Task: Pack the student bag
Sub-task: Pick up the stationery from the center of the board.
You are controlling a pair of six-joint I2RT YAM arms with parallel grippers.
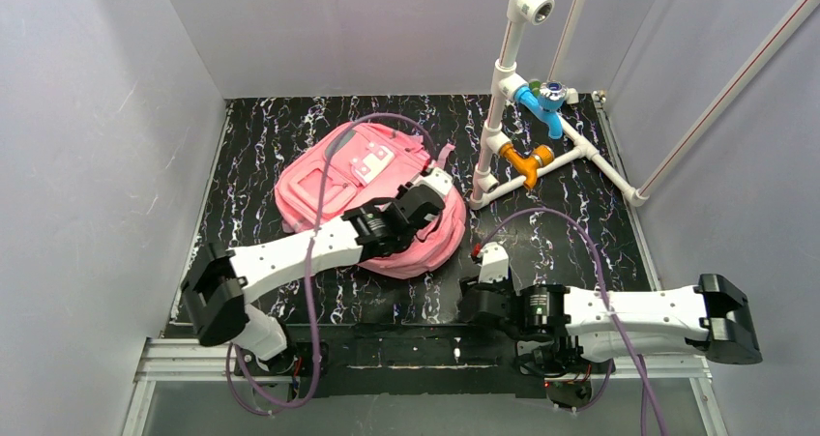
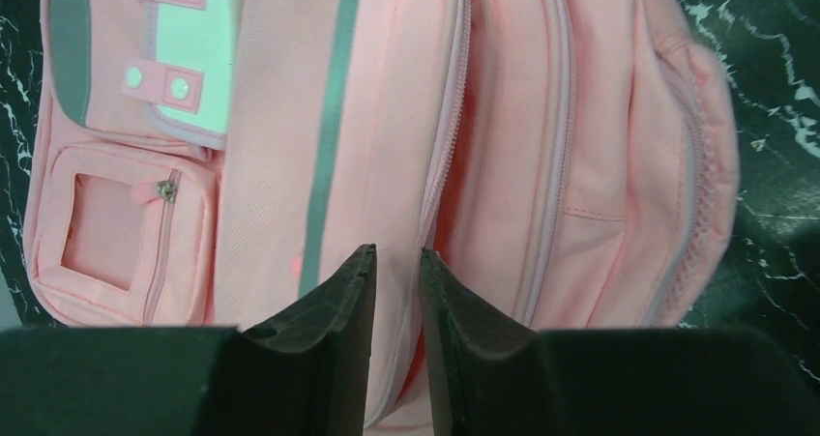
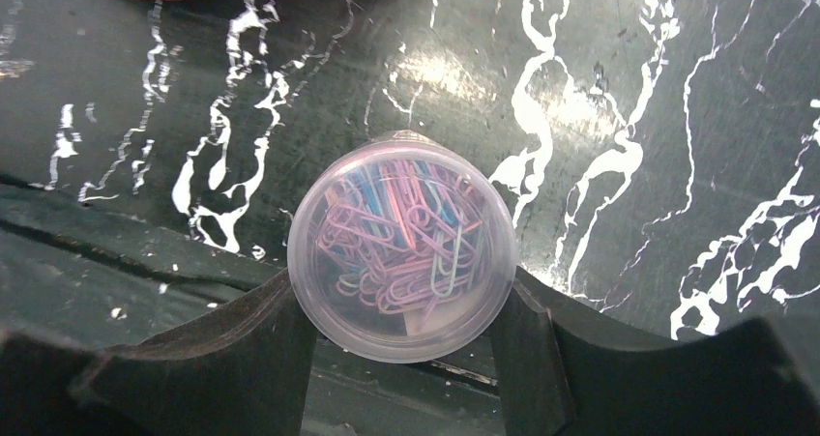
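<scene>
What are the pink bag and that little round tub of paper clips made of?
The bag: soft woven cloth, matte; weave, stitched seams and zips show. The tub: clear, slightly cloudy plastic, probably; the coloured paper clips show through its glossy lid.

Bright, even light; glare pools on the table just beyond the fingers, which blur softly around the sharp tub.

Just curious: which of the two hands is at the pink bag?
The left hand, over the pink bag; the right hand grips a clear tub of paper clips.
</scene>
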